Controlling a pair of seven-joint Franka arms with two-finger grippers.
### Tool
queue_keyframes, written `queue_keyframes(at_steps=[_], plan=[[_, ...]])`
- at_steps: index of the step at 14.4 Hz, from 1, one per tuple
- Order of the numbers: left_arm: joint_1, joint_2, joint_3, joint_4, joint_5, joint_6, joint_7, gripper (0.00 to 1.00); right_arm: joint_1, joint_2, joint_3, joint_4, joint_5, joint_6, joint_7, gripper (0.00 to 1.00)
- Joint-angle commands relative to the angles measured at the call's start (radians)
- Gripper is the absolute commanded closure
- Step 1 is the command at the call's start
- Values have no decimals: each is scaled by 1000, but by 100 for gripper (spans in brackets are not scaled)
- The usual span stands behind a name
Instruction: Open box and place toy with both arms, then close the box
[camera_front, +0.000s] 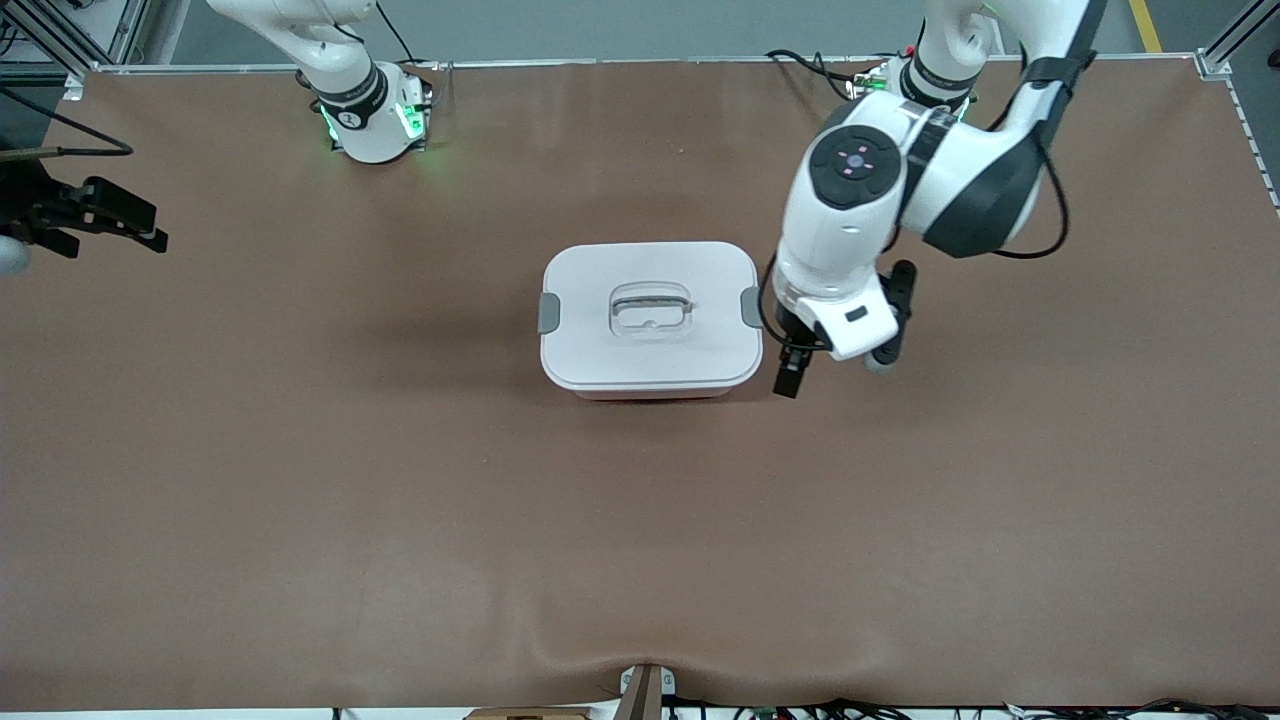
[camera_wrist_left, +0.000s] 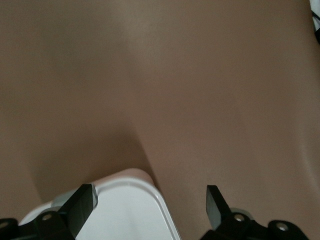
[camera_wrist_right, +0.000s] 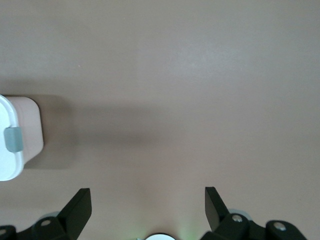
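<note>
The box (camera_front: 650, 272) stands shut in the middle of the table, its white lid on and grey clips at both ends. The toy is out of view. My left gripper (camera_front: 786, 345) is open beside the box at the left arm's end, high over the lid's corner. In the left wrist view the left gripper (camera_wrist_left: 150, 205) has one finger (camera_wrist_left: 80, 205) by the grey clip, and the lid corner (camera_wrist_left: 130, 210) lies between the fingers. My right gripper (camera_front: 110, 225) is open and empty over the table's edge at the right arm's end. In the right wrist view the right gripper (camera_wrist_right: 147, 205) is well apart from the box (camera_wrist_right: 20, 135).
The brown table mat (camera_front: 400, 480) stretches bare around the box. The arms' bases (camera_front: 372, 120) with green lights stand along the edge farthest from the front camera. A small bracket (camera_front: 645, 690) sits at the nearest table edge.
</note>
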Motion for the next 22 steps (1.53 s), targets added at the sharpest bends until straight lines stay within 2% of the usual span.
queue_keyframes(at_steps=[1,4,7,11,13,14,16,18,22], plan=[[51,-31,-10,-10,-8,-38,133,0,-15,-15,14,-10,34,23,10,0],[111,-40,-7,-10,-8,-58,283,0,-6,-14,20,-10,35,14,159,0],[179,-40,-10,-10,-7,-64,438,0,0,-14,20,-13,35,11,184,0],[317,-40,-56,-10,-7,-64,669,0,0,-14,20,-13,32,18,135,0],[427,-53,-122,-10,-10,-64,798,0,-1,-14,20,-13,31,20,106,0],[439,-63,-122,-8,-23,-64,852,0,0,-15,20,-13,26,20,104,0],[444,-93,-99,-10,-42,-67,976,0,0,-15,20,-13,25,21,102,0],[434,-121,-66,-10,-45,-128,1090,0,2,-18,20,-19,18,33,90,0],[429,-224,-15,-13,-65,-173,1271,0,-1,-21,20,-30,12,46,47,0]])
